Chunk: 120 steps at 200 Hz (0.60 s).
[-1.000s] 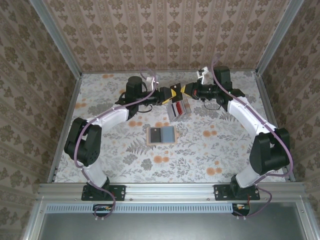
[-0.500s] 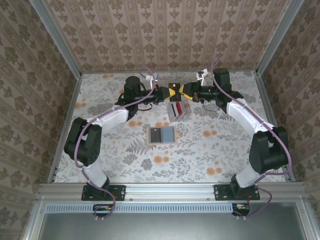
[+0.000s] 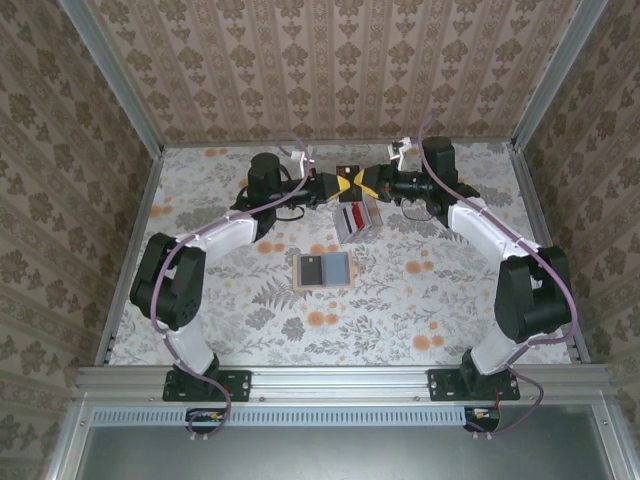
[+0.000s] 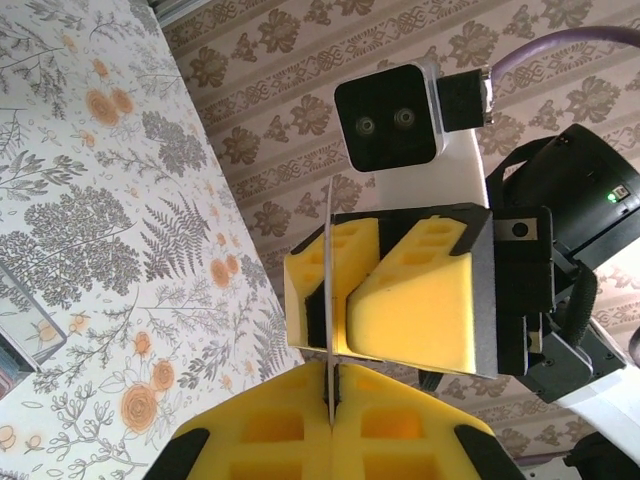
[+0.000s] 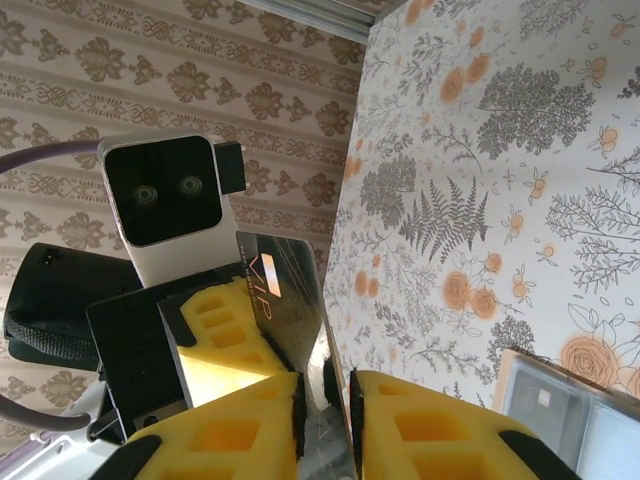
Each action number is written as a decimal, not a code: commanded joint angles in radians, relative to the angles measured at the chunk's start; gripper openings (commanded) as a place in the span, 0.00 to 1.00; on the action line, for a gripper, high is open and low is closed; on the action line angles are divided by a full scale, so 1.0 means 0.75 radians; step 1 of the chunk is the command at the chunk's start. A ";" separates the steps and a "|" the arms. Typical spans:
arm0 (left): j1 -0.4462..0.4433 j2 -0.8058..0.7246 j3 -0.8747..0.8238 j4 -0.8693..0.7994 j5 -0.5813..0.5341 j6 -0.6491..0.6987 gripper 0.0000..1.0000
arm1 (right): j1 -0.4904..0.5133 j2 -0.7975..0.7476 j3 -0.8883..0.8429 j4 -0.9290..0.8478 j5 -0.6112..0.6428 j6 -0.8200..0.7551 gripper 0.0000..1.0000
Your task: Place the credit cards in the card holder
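A glossy black credit card (image 5: 285,300) marked VIP stands upright in the air between the two grippers, which meet tip to tip over the far middle of the table. My left gripper (image 4: 331,368) is shut on its lower edge, and the card (image 4: 328,230) shows edge-on there. My right gripper (image 5: 325,388) straddles the same card with a narrow gap beside it. The other credit cards (image 3: 357,217) stand in a small clear rack on the table just below. The card holder (image 3: 325,269) lies open nearer the bases, tan rim and grey-blue inside.
Patterned walls (image 3: 330,70) close in the back and both sides, close behind the grippers. The floral table (image 3: 420,310) lies bare around the card holder and toward the arm bases. A tan-rimmed corner of the holder (image 5: 585,405) shows at the right wrist view's lower right.
The left jaws have closed on the black card. The right jaws, shut on it before, have loosened. The right gripper has edged left toward the left one.
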 commanded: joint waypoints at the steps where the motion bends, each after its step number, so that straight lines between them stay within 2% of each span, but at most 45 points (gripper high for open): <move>1: 0.011 0.030 -0.009 0.087 0.024 -0.041 0.00 | 0.021 0.014 0.004 0.053 -0.077 0.027 0.10; 10: 0.013 0.030 -0.008 0.078 0.026 -0.036 0.00 | 0.023 0.011 0.002 0.039 -0.071 0.019 0.00; 23: 0.023 0.018 -0.020 0.061 0.022 -0.022 0.00 | 0.021 -0.001 0.004 -0.011 -0.047 -0.018 0.00; 45: 0.058 -0.031 -0.064 -0.086 -0.005 0.069 0.26 | 0.030 -0.028 0.005 -0.157 0.015 -0.126 0.00; 58: 0.112 -0.078 -0.117 -0.223 -0.041 0.152 0.33 | 0.055 -0.048 -0.006 -0.255 0.058 -0.198 0.00; 80: 0.176 -0.159 -0.239 -0.412 -0.076 0.298 0.35 | 0.136 -0.083 -0.063 -0.391 0.183 -0.296 0.00; 120: 0.238 -0.314 -0.393 -0.904 -0.253 0.645 0.36 | 0.332 -0.076 -0.302 -0.273 0.406 -0.258 0.00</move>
